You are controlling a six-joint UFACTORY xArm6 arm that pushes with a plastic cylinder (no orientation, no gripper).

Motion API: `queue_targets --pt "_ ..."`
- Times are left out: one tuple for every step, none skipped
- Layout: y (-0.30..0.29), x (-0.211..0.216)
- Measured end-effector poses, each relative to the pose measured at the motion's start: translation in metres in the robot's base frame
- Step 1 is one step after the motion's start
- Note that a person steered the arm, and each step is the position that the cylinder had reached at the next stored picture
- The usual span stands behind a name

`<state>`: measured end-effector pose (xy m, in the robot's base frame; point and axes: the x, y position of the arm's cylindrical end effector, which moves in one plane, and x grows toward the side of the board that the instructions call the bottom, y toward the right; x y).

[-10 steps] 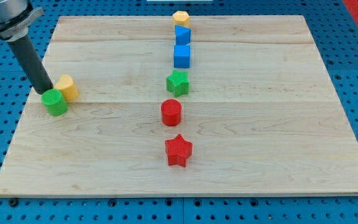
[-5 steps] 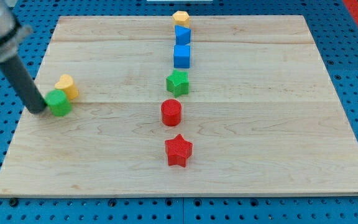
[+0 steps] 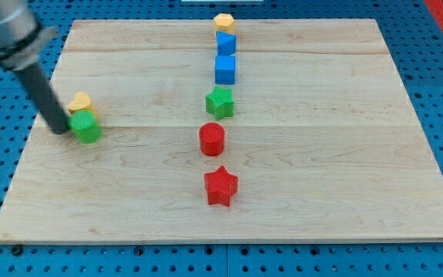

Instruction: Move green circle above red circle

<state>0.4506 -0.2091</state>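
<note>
The green circle (image 3: 87, 127) lies at the view's left on the wooden board (image 3: 321, 154), touching a yellow block (image 3: 81, 102) just above it. My tip (image 3: 60, 129) rests against the green circle's left side. The red circle (image 3: 212, 139) stands near the board's middle, far to the right of the green circle. A green star (image 3: 220, 101) sits directly above the red circle.
A red star (image 3: 221, 185) lies below the red circle. Above the green star stand two blue blocks (image 3: 225, 69) (image 3: 226, 43) and a yellow hexagon (image 3: 224, 21) at the board's top edge, all in one column.
My tip moved from above the green circle round to its left side and pushed it a little to the right. The yellow block stays beside it.
</note>
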Motion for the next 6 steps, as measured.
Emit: queue_targets --pt "0.084 0.001" --pt "0.116 0.001" --pt "0.144 0.001" --pt "0.153 0.002" --pt "0.159 0.004" --pt "0.159 0.004"
